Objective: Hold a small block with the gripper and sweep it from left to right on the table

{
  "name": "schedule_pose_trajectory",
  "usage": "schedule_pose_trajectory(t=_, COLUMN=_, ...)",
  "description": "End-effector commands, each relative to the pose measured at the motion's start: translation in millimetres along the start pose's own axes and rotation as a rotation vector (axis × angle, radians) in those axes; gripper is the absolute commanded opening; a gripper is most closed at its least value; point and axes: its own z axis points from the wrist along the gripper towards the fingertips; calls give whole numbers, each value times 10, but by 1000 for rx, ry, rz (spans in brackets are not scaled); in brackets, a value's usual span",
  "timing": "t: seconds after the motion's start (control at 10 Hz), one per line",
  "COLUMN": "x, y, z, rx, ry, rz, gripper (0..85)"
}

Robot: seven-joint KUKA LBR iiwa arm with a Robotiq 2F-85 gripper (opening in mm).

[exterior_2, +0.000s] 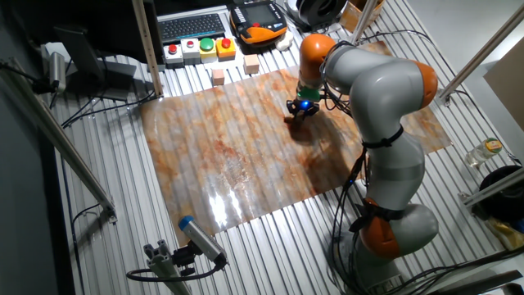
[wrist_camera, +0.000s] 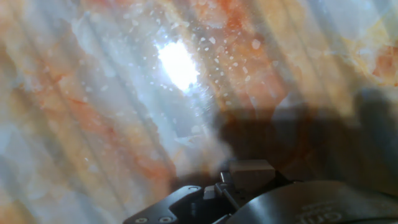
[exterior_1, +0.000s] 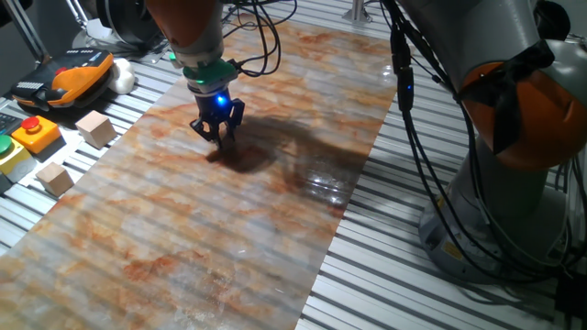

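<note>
Two pale cubes (exterior_1: pixel 95 128) (exterior_1: pixel 55 178) on the slats, left of the sheet. Button boxes (exterior_2: pixel 199 49) and orange pendant (exterior_2: pixel 259 18) nearby. Keyboard (exterior_2: pixel 193 27) behind.

No legible text, label, brand or number is found in any view; faint embossed marks are seen on the dark gripper housing (wrist_camera: pixel 311 214) in the hand view, too blurred to be read, and the pendant (exterior_2: pixel 256 14) screen at the far edge is too small.
</note>
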Motion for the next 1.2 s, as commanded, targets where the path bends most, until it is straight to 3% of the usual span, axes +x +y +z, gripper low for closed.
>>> schedule_pose_trajectory(t=0.0, x=-5, y=8, z=-8, rx=0, ry=-2, rz=2, gripper=0)
schedule_pose_trajectory(t=1.1, x=55, y=147, z=-4, rx=-2, ry=2, rz=24, gripper=0)
